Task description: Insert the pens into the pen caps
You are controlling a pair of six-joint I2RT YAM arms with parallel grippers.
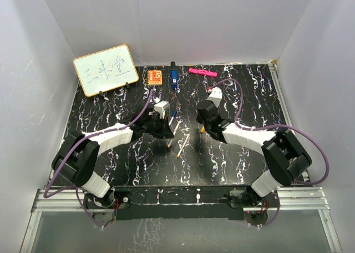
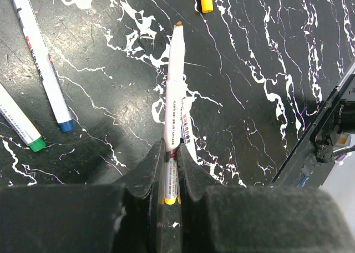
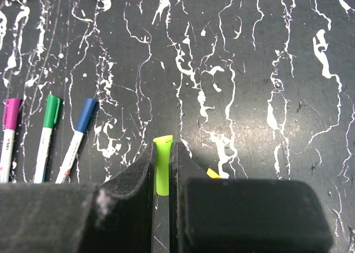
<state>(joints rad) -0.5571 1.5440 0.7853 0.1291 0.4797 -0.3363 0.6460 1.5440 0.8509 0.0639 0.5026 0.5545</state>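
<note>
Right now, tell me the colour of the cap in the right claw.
Lime green; the cap shows best in the right wrist view.

Lab test booth: white walls (image 1: pixel 33 59), black marbled table (image 1: pixel 222 170), aluminium frame (image 1: pixel 310 198)

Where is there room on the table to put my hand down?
Bare patches: the near strip in front of the loose pens, and the far right corner past the pink bar. The middle is crowded with the left gripper, right gripper and those pens.
</note>
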